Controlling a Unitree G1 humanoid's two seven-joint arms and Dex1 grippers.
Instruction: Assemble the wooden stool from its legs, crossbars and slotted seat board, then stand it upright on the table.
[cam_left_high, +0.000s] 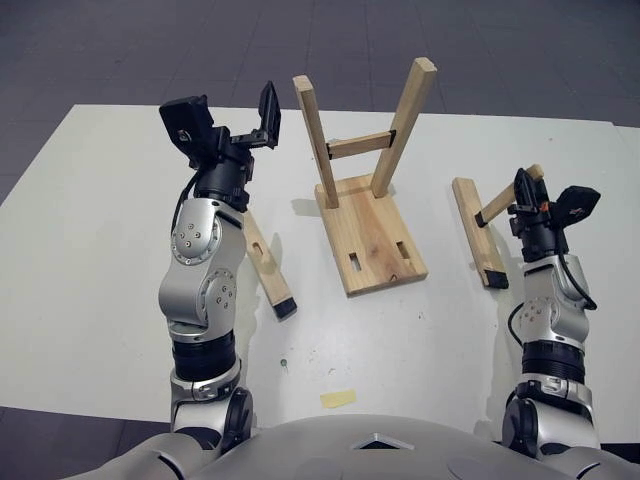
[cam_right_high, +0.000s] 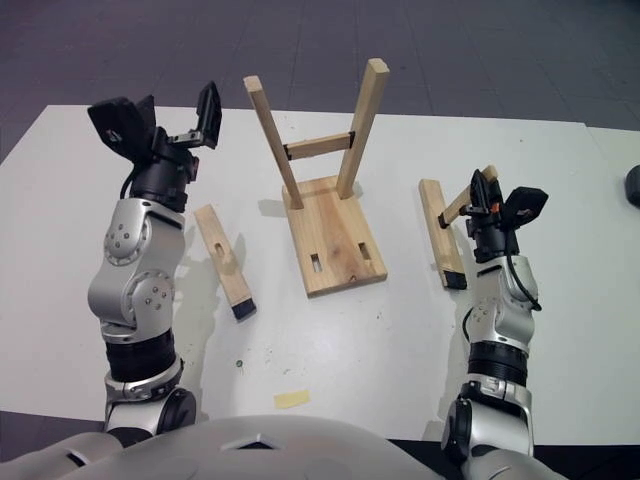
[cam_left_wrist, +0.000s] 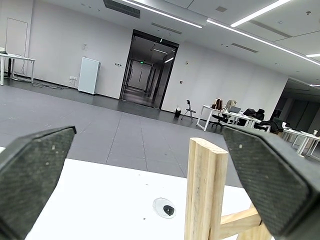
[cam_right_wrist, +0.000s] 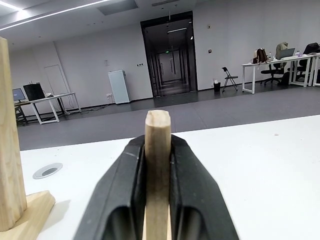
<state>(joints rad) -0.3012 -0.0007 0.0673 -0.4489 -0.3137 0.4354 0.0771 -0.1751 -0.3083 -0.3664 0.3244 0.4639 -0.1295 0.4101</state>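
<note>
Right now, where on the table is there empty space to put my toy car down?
The biggest bare patch is the left side of the table, beyond the loose leg. The front strip between the seat board and the tape scrap is free too. It is crowded on the right, where the right end effector grips a crossbar at the other leg.

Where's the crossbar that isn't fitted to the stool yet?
Eye views, robot's right: the crossbar is in the right gripper, slanting down to the loose leg lying right of the seat board.

Seat board flat mid-worktop, two legs upright, crossbar between; loose leg toward left edge; right leg, second crossbar in my right fingers.
</note>
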